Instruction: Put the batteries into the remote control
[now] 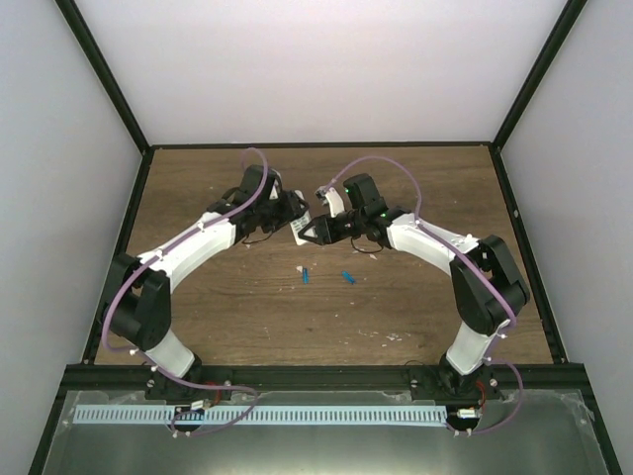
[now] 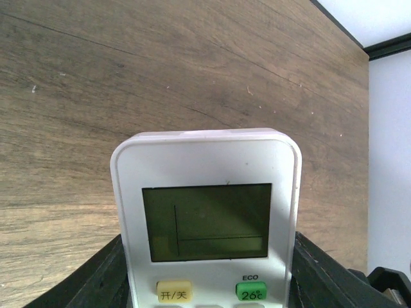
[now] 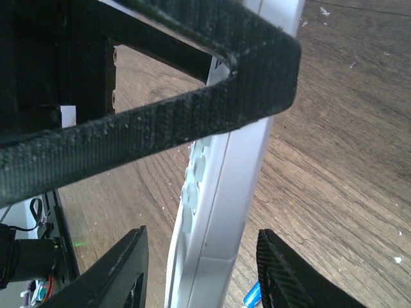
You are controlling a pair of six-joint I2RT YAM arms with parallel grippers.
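The white remote control, with its grey display and yellow and green buttons facing the camera, is gripped between my left gripper's black fingers. In the top view it is held above the table at the back middle. My right gripper is open, with its fingers either side of the remote's edge and a gap on both sides. Two blue batteries lie on the table in front of the grippers. One also shows in the right wrist view.
The wooden table is enclosed by a black frame and white walls. The left gripper's padded finger crosses the top of the right wrist view. Small pale specks lie near the batteries.
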